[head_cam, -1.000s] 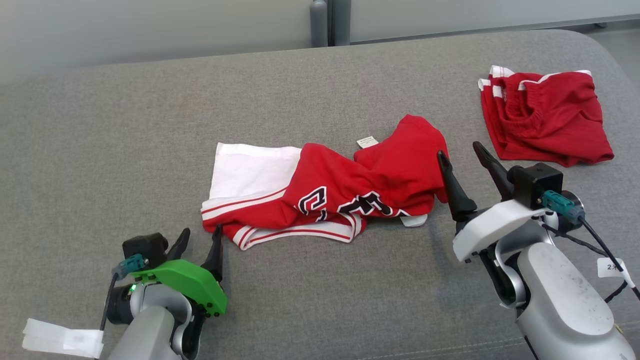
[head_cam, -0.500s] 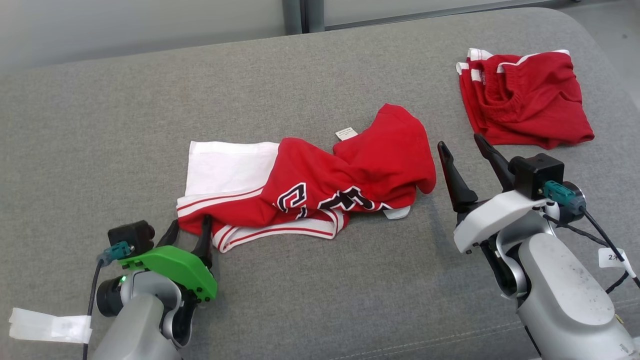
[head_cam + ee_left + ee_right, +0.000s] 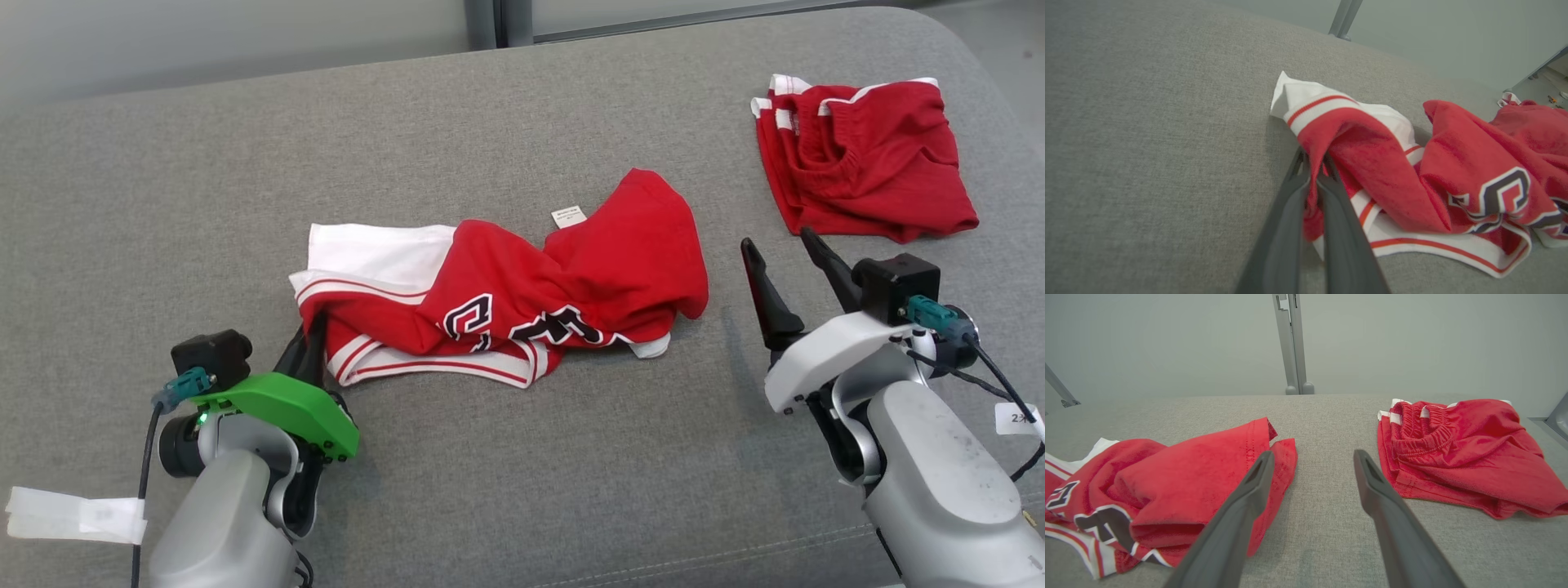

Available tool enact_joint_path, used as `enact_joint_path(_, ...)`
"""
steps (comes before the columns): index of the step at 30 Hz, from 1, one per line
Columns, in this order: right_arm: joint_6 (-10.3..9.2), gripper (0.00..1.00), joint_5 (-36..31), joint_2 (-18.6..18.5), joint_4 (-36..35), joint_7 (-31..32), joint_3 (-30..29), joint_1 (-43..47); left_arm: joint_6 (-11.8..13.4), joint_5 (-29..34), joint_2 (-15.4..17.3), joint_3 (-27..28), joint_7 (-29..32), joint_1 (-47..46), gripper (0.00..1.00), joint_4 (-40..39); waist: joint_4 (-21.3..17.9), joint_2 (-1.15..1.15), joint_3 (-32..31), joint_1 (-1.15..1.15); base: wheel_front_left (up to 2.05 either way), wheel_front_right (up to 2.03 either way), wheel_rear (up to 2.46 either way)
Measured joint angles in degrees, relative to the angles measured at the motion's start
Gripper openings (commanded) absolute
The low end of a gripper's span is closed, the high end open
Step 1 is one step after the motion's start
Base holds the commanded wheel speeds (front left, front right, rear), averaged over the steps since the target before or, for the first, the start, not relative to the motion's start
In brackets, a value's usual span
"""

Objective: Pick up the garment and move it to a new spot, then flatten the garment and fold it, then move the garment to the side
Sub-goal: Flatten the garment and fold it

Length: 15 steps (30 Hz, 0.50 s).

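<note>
Clamping the near left corner of the red-and-white jersey [image 3: 522, 286], our left gripper [image 3: 309, 336] has its two dark fingers pressed together on a pinch of red cloth and striped hem. The left wrist view shows that fold bunched at the fingertips, over the grey cushion [image 3: 522, 474].
Our right gripper [image 3: 777, 239]: fingers spread wide, holding nothing, just beside the jersey's right end.
Jersey: crumpled, lying mid-cushion between our two grippers. White panel at left, black-and-white lettering along the near side, small white label [image 3: 569, 216] at its far edge.
Red shorts [image 3: 865, 163]: folded, white-trimmed, at the far right, apart from the jersey, beyond our right gripper.
Grey post [image 3: 498, 20]: behind the cushion's far edge.
</note>
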Motion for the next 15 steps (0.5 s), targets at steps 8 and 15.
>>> enact_joint_path(8, 2.85, 1.00, 7.0, 1.8, 3.0, 2.0, -2.7, -3.2, -1.0, 2.1, -0.2, -0.3, -1.4, -0.3, 0.00, -5.4, 3.0, 0.00, 0.1, 0.00, 0.00, 0.00, 0.00)
enact_joint_path(15, 4.98, 1.00, 13.7, 3.4, 7.4, 7.3, -5.0, -6.5, -1.4, 3.8, -0.4, -3.1, -1.4, -0.3, 0.00, -7.8, 6.2, 0.00, 0.5, 0.00, 0.00, 0.00, 0.00)
